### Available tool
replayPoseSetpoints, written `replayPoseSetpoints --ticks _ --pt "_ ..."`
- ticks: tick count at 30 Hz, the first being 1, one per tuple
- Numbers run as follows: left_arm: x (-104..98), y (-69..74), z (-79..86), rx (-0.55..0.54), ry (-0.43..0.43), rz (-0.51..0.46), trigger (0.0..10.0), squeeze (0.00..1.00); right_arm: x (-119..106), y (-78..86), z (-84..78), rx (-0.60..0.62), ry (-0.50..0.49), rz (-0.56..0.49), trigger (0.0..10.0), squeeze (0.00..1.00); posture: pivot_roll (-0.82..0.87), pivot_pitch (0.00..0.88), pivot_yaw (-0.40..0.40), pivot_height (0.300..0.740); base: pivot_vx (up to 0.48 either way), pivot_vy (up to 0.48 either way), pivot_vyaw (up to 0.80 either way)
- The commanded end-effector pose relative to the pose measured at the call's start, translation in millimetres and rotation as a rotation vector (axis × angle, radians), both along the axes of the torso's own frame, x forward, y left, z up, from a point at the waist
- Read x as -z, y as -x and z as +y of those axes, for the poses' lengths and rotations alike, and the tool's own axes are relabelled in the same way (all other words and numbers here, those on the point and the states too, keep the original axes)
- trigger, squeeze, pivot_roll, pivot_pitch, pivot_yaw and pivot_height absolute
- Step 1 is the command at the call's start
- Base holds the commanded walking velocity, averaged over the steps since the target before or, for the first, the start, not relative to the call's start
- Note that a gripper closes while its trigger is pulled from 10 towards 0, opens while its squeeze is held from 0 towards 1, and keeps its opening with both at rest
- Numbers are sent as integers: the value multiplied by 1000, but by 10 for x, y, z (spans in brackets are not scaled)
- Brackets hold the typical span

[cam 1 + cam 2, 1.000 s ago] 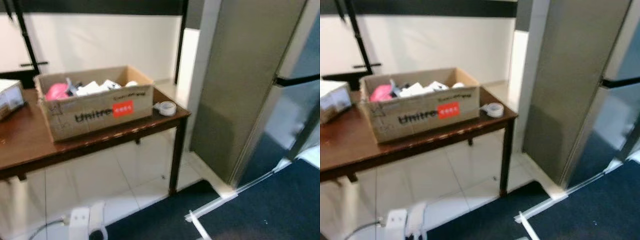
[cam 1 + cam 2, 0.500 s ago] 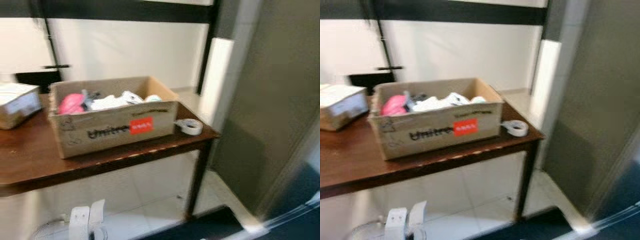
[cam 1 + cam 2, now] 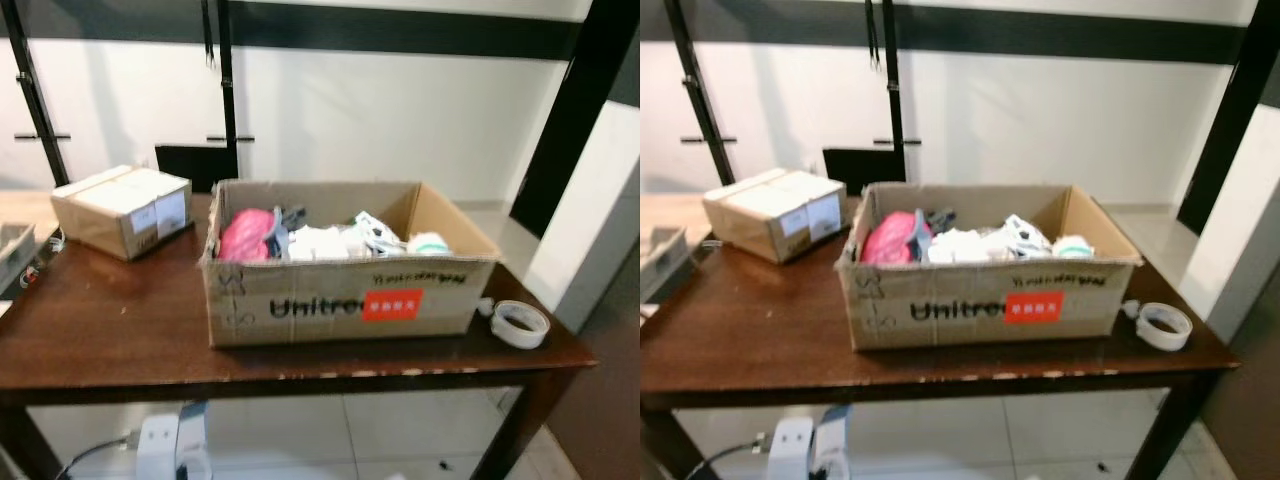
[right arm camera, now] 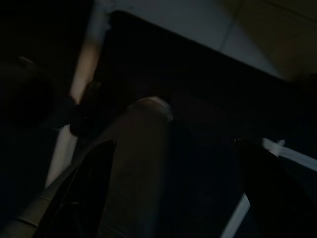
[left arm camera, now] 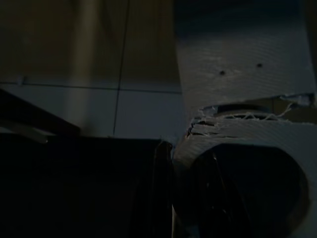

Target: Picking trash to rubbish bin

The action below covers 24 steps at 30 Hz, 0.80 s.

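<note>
An open cardboard box (image 3: 345, 300) with black lettering and a red label stands on the dark wooden table (image 3: 110, 330), a little right of the middle. Inside it lie a pink crumpled item (image 3: 245, 235), white crumpled wrappers (image 3: 320, 242) and a pale round piece (image 3: 430, 243). A roll of white tape (image 3: 520, 323) lies on the table by the box's right end. Both arms hang idle in the dark: the left wrist view takes in pale floor tiles (image 5: 143, 109), the right wrist view dark carpet (image 4: 208, 109).
A smaller closed carton (image 3: 122, 208) sits at the table's back left, and a grey tray (image 3: 12, 250) pokes in at the left edge. A white part of the robot's left arm shows at the bottom edge. Black posts (image 3: 225, 80) stand against the white wall.
The camera has swung left and the picture has sharpened: the box now sits near the middle, the small carton has come into view, and the grey panel on the right has gone.
</note>
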State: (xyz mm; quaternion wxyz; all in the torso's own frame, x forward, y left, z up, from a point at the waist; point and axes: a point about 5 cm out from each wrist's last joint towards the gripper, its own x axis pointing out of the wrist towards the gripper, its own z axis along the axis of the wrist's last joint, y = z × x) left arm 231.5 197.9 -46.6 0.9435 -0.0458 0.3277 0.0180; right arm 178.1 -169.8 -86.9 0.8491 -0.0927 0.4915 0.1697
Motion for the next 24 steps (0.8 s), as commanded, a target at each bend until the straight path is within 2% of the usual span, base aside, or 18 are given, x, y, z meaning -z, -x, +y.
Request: replayPoseSetpoints --ticks 1,14,24 --pt "15 15 -27 14 -5 7 10000 0 -4 -7 -19 6 8 -4 10000 0 51 17 -34 740 0 0 0" --pt "24 12 -77 91 -39 26 10000 0 -19 -50 14 14 9 -11 10000 0 48 21 -27 740 0 0 0" --pt "29 12 -79 81 -30 29 10000 0 -10 -25 -10 18 9 -8 10000 0 48 22 -29 740 0 -386 0"
